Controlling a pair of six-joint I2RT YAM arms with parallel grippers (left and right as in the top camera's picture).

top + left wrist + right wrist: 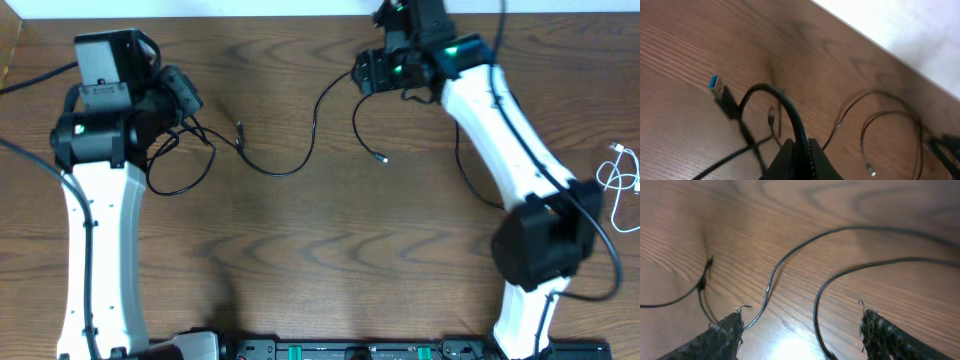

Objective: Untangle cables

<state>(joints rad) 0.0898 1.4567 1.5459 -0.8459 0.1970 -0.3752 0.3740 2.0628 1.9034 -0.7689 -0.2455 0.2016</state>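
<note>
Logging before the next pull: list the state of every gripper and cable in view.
Left gripper, shut on USB cable.
Right gripper, open, holding nothing.
USB cable, pinched, looped up off the table; plug free.
Thin cables, slack on the table.
White cable, coiled, apart at the right edge.

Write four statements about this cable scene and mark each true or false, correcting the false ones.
1. The left end effector is shut on a thick black cable. True.
2. The right end effector clamps a thin cable. False: its fingers stand apart, thin black cables lying loose between them.
3. The thin white cable is tangled among the black ones. False: it lies alone beside the right arm.
4. One black USB plug has a blue insert. True.
</note>
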